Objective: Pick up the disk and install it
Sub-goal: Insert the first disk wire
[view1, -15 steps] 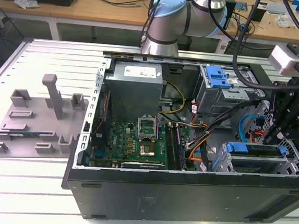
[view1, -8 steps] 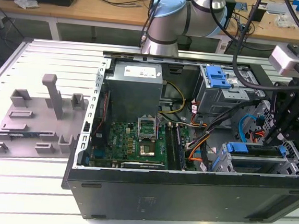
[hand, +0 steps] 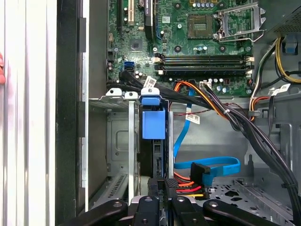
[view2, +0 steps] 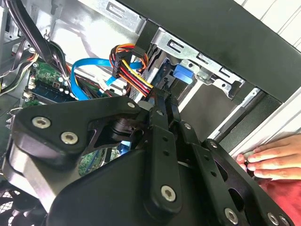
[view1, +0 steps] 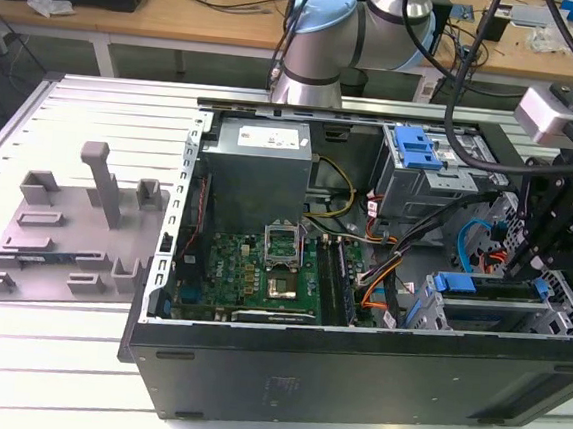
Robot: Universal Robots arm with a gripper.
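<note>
A slatted metal table [view1: 65, 105] carries an open computer case [view1: 353, 376]. In the exterior view a wooden bench [view1: 184, 10] strewn with loose gear stands behind it at 12 o'clock, and a grey fixture tray [view1: 64, 235] lies at 9 o'clock. The disk [hand: 153, 123] stands on edge in the drive cage [hand: 117, 141], at about 4 o'clock in the exterior view, with its blue bracket showing; how deep it is seated is hard to say. The gripper [hand: 163, 183] is right at the disk's exposed edge, but I cannot tell whether it clamps the disk or is merely against it. The risks, as I judge them: the blue data cable [hand: 221, 165] and the orange, red and yellow power lead [view2: 134, 70] lie just beside the gripper and could snag or be pinched; a skewed disk could jam in the cage; and a person's hand [view2: 270, 157] rests on the table beside the case, near the arm. The power supply [view1: 260, 172] bears a white label and the cables carry white tags [hand: 149, 82]; their print is too small to make out
</note>
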